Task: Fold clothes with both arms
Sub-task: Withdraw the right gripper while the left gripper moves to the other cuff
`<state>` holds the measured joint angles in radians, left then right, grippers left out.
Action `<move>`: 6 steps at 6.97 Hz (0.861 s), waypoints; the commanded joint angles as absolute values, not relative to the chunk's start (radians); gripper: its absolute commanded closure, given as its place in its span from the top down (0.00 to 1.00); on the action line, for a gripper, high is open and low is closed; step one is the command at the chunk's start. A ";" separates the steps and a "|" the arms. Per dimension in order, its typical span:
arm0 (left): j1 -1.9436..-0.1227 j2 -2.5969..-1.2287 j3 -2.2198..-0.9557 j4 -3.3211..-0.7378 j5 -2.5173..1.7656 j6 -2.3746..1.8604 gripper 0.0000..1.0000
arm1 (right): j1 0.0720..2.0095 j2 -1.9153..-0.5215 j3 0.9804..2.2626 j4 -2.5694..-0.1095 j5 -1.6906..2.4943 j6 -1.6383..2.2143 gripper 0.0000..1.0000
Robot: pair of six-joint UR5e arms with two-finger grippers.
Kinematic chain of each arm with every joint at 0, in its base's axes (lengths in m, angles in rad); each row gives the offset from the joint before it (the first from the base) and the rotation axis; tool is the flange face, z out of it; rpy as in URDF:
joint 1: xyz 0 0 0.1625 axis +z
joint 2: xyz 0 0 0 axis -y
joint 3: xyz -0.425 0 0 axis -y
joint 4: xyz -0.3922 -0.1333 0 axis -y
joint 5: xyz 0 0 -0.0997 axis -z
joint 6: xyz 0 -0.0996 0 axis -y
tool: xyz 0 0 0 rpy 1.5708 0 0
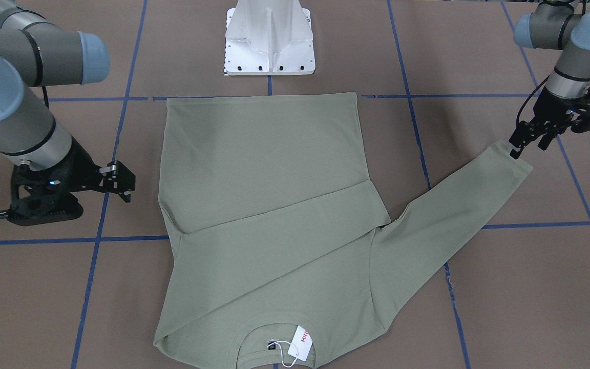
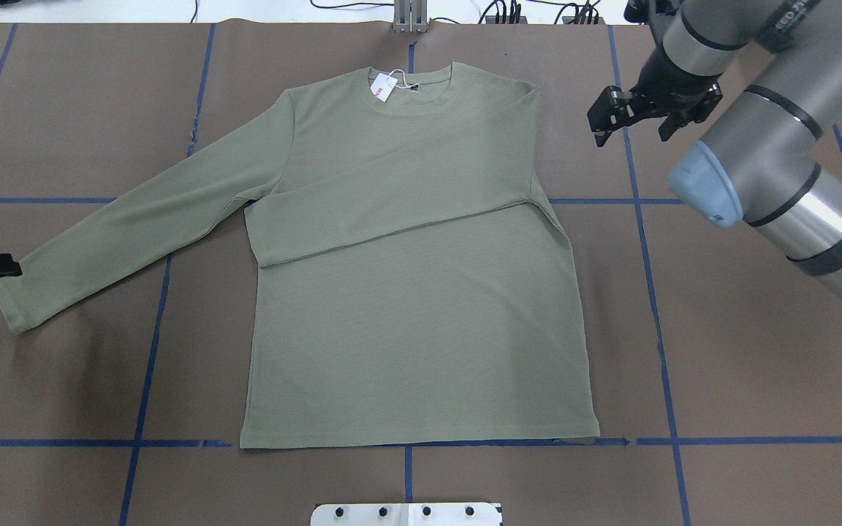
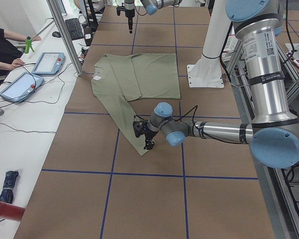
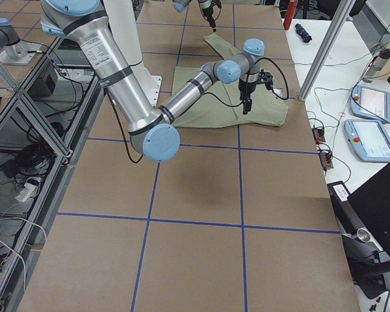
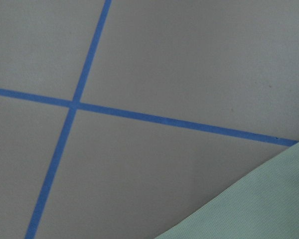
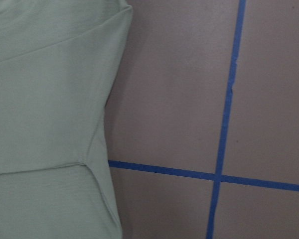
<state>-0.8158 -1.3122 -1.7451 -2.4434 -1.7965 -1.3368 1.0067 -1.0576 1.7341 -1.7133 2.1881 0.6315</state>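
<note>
Overhead exterior: one shirt, one hang tag; left gripper at cuff, right gripper beside shirt; both jaws spread.

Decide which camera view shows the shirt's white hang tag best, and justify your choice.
The exterior front-facing view: the hang tag appears large at the bottom edge, its red lettering visible. The overhead view shows it small, with the lettering faint; the side views are too distant to make it out, and neither wrist view includes it.

Even bright lighting, soft shadows, sharp
</note>
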 commanded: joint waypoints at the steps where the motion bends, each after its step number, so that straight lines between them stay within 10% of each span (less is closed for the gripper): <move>1: -0.772 -1.315 -1.732 -2.412 -1.749 -1.387 1.00 | 1.040 -1.144 1.779 -1.713 2.198 0.561 1.00; 6: -0.767 -1.350 -1.654 -2.416 -1.738 -1.390 0.98 | 1.040 -1.149 1.799 -1.715 2.197 0.566 1.00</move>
<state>-0.7684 -1.3472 -1.6577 -2.4131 -1.7350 -1.3875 1.0400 -1.1481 1.7934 -1.7149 2.1972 0.5632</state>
